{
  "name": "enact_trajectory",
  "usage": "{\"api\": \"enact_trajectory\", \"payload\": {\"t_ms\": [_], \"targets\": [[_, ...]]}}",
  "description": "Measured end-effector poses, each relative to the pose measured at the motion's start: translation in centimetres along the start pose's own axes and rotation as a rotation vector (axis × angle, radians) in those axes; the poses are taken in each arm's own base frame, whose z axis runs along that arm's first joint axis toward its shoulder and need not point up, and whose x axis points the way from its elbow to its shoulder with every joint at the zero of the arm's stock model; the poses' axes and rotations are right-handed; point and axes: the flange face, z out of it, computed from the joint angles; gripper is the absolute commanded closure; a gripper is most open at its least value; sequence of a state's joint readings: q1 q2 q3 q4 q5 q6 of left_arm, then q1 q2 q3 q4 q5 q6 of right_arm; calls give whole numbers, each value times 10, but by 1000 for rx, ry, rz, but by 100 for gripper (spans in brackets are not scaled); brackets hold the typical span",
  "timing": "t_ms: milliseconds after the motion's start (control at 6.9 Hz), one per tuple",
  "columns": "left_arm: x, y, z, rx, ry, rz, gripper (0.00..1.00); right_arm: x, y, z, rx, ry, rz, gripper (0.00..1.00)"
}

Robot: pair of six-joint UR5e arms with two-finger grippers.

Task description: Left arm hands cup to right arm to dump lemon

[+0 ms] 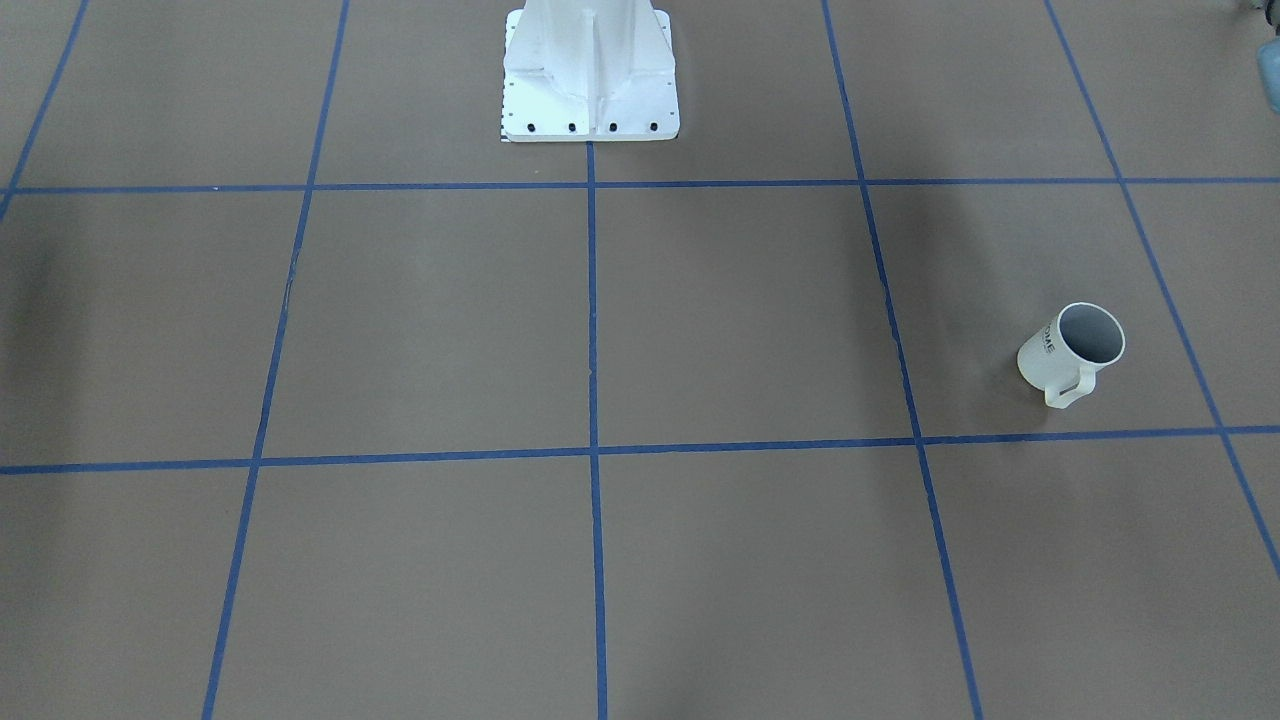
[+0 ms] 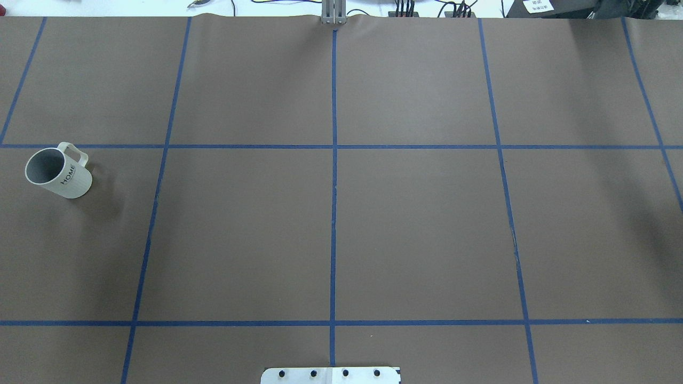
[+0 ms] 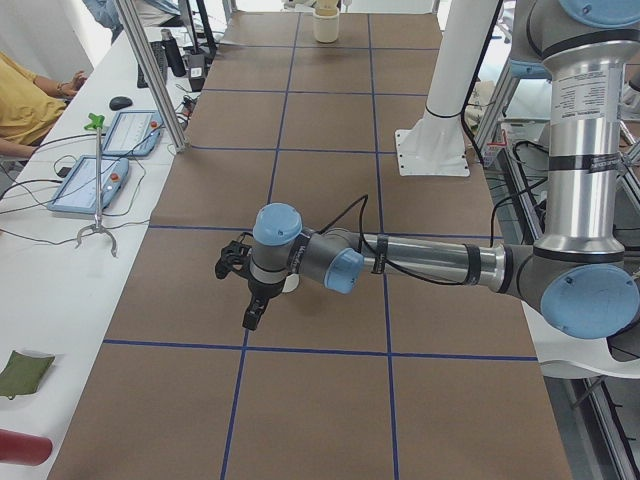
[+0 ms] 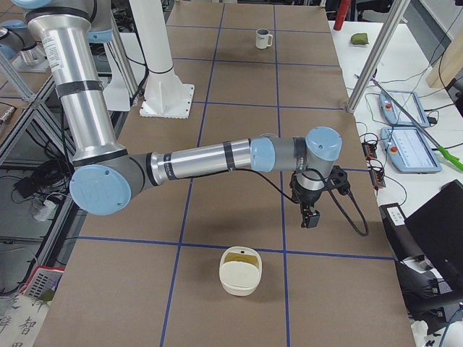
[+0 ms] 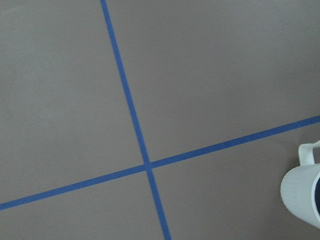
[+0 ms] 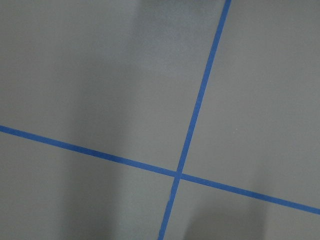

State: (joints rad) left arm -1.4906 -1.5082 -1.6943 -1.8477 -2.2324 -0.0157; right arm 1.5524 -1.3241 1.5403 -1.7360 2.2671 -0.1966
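The cup (image 1: pixel 1070 352), a white mug lettered "HOME" with a loop handle, stands upright on the brown table; it also shows in the overhead view (image 2: pixel 57 172) and at the left wrist view's right edge (image 5: pixel 302 195). Its grey inside looks bare, and the lemon is hidden or out of view. My left gripper (image 3: pixel 252 316) hangs pointing down just beside the cup (image 3: pixel 291 284), which the wrist mostly hides. My right gripper (image 4: pixel 311 217) hangs over bare table at the far end from the cup (image 4: pixel 264 38). For both grippers I cannot tell open or shut.
A cream container (image 4: pixel 240 271) with a yellowish inside sits near the right gripper and shows far away in the left side view (image 3: pixel 326 22). The white robot pedestal (image 1: pixel 590 80) stands mid-table. A person (image 3: pixel 25 100) sits at a side bench with tablets (image 3: pixel 92 185) on it.
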Motion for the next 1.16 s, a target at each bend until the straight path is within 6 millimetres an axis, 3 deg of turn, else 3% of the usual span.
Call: {"api": "enact_trajectory", "payload": {"t_ms": [290, 580, 870, 1159], "targets": [[-19, 21, 0, -120, 27, -89, 0, 10, 11, 15, -27, -5, 27, 0], [-23, 33, -11, -150, 36, -133, 0, 17, 20, 25, -47, -9, 46, 0], [-24, 55, -9, -160, 49, -147, 0, 21, 34, 31, -57, -11, 57, 0], [-16, 64, -15, -145, 103, -150, 0, 30, 55, 44, -80, -15, 78, 0]]}}
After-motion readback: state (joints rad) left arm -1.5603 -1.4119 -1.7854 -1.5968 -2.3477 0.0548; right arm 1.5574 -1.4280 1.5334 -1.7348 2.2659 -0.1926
